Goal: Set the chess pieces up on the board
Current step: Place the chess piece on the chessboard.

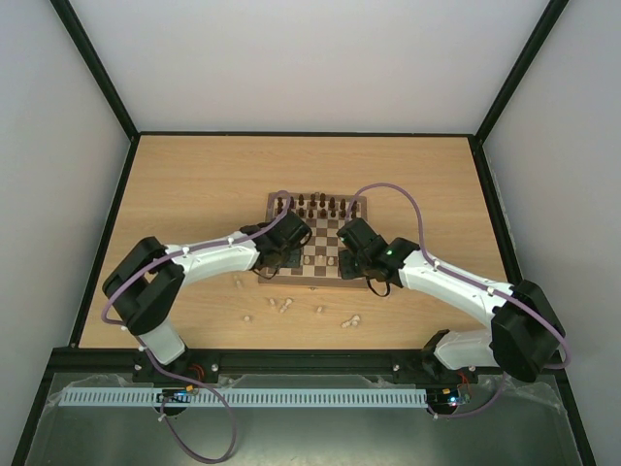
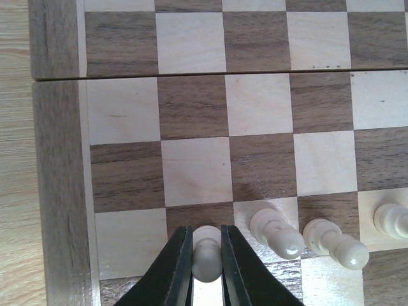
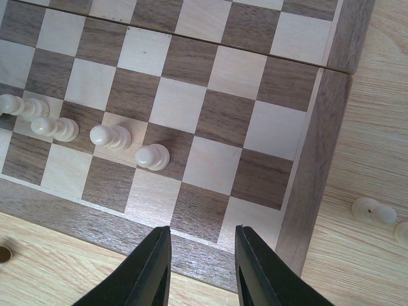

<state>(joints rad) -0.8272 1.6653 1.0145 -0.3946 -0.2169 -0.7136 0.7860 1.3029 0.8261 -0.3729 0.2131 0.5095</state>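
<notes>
The board (image 1: 325,236) sat at the middle of the table (image 1: 194,175), a far row (image 1: 320,205) of pieces along its back edge, pawns (image 3: 109,136) near its front, loose pieces (image 1: 285,307) on the table before it.

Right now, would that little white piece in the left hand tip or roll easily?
Probably tippy: the white piece looks slim and tall. Likely rolls, being round; loose pieces lie toppled on the table. Seems stiff: the left hand pinches it undeformed.
</notes>
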